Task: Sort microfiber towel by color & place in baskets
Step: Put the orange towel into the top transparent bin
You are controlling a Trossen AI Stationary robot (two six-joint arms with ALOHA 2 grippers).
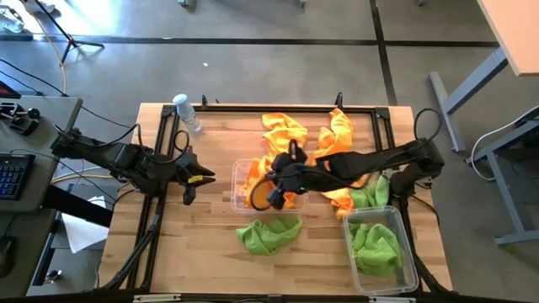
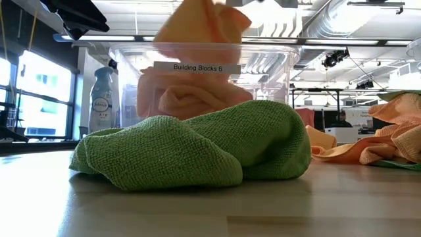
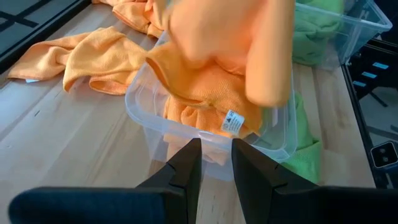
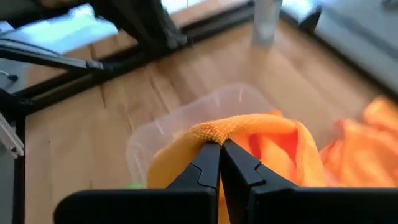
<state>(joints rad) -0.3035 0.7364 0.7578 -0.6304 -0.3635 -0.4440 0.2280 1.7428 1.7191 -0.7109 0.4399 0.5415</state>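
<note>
My right gripper [image 1: 274,187] [image 4: 219,144] reaches from the table's right over the clear basket [image 1: 242,178] of orange towels and is shut on an orange towel [image 1: 265,196]. In the low view that towel [image 2: 197,26] hangs above the basket [image 2: 204,66]. My left gripper [image 1: 206,178] [image 3: 217,163] waits left of the basket with its fingers slightly open, holding nothing. A second basket [image 1: 406,252] near the right edge holds green towels [image 1: 376,246]. Loose towels lie crumpled on the wood: a green one [image 1: 269,236] [image 2: 197,145], another green one [image 1: 370,194], and orange ones [image 1: 282,130] [image 1: 338,135]. My right gripper pinches a raised fold [image 4: 217,132] of the orange towel between its two fingertips, coming from above. The cloth drapes down on both sides of the fingers. It hangs slack over the basket's orange pile [image 3: 205,93]; whether its lower part touches the pile, I cannot tell.
An air freshener spray bottle [image 1: 187,114] stands near the far left corner. A black frame [image 1: 164,126] runs along the table's edges. Bare wood [image 1: 202,240] lies on the near left side. A keyboard and other equipment [image 1: 17,172] sit beyond the left edge.
</note>
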